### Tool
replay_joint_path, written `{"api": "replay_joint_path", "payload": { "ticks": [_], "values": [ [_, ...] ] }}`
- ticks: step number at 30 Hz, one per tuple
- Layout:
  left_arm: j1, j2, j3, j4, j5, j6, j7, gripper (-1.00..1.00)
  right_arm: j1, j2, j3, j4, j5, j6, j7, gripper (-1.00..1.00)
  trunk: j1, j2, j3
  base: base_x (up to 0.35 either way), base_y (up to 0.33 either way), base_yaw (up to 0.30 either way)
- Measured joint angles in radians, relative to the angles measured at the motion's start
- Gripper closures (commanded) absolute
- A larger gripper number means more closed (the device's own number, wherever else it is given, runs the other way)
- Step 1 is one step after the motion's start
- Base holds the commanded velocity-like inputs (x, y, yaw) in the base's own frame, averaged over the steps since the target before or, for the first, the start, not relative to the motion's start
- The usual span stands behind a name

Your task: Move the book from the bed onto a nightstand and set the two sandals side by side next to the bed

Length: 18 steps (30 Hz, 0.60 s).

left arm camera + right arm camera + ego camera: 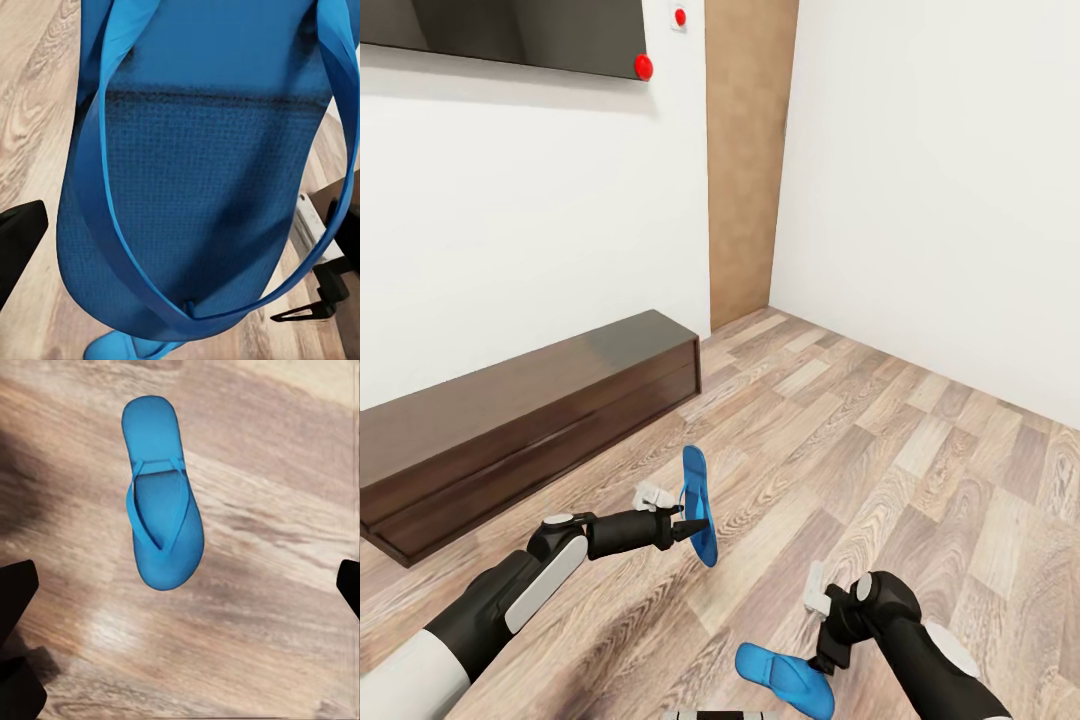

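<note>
Your left tool [685, 525] is gripping one blue sandal [699, 503] on edge above the wood floor [880, 450]. Your right tool [822, 660] is hanging open over the other sandal [785, 678], lying flat. Be lowering squarely around it, closing gently.

My left arm [510, 590] reads as glossy black segments with a white-grey shell panel along the forearm and a pale cap at the joint; a small white block sits at twelve o'clock of its wrist. My right arm [920, 640] matches: rounded black housings, a grey-white panel, a white block beside the wrist.
</note>
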<state>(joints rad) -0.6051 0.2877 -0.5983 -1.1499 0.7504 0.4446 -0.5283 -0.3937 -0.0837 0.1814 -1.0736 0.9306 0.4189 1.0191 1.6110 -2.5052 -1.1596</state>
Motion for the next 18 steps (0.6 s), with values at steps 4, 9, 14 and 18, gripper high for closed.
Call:
{"api": "replay_joint_path", "payload": {
  "ticks": [4, 9, 14, 18],
  "values": [
    [0.000, 0.000, 0.000, 0.000, 0.000, 0.000, 0.000, 1.00, 0.000, -0.015, 0.000, -0.013, 0.002, 0.004, 0.000, -1.00, 0.000, 0.000, 0.000, 0.000, 0.000, 0.000],
    [0.000, 0.000, 0.000, 0.000, -0.001, 0.000, 0.000, 1.00, 0.000, -0.018, 0.001, -0.014, 0.003, 0.006, 0.000, -1.00, 0.001, 0.000, -0.008, 0.000, 0.000, 0.000],
    [0.000, 0.000, 0.000, 0.000, -0.001, 0.000, 0.000, 1.00, 0.000, -0.018, 0.002, -0.014, 0.004, 0.006, 0.000, -1.00, 0.003, -0.002, -0.027, 0.000, 0.000, 0.000],
    [0.000, 0.000, 0.000, 0.000, -0.001, 0.000, 0.000, 1.00, 0.000, -0.018, 0.002, -0.014, 0.004, 0.008, 0.000, -1.00, 0.005, -0.003, -0.042, 0.000, 0.000, 0.000]
  ]
}}
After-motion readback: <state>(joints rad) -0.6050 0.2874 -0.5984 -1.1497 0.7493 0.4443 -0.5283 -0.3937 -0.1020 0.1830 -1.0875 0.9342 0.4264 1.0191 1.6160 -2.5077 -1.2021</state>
